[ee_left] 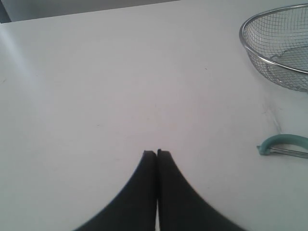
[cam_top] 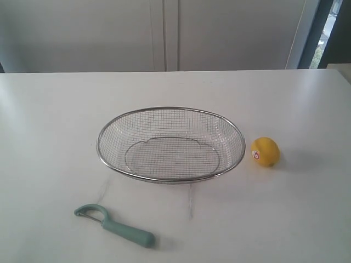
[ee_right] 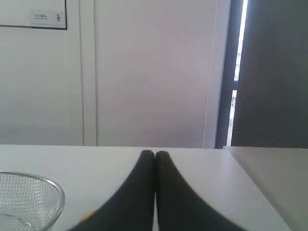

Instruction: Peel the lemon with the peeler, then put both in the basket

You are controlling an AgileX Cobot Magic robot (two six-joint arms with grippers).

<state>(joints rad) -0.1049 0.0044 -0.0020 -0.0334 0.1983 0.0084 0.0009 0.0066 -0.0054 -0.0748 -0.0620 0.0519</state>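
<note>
A silver wire-mesh basket (cam_top: 112,164) sits in the middle of the white table, empty. Just right of it rests the yellow lemon (cam_top: 267,151), its red-and-white sticker facing left. The teal peeler (cam_top: 118,226) lies near the front edge, left of centre, head pointing left. Neither gripper shows in the exterior view. In the left wrist view my left gripper (ee_left: 156,152) is shut on nothing above bare table, with the peeler's head (ee_left: 285,144) and the basket's rim (ee_left: 255,55) off to one side. My right gripper (ee_right: 155,153) is shut and empty; a sliver of the lemon (ee_right: 86,215) peeks beside its fingers, near the basket (ee_right: 54,186).
The white table (cam_top: 55,120) spreads wide around the three objects. Pale wall panels stand behind its far edge, with a dark window frame (cam_top: 329,33) at the back right. The table's right edge (ee_right: 245,173) shows in the right wrist view.
</note>
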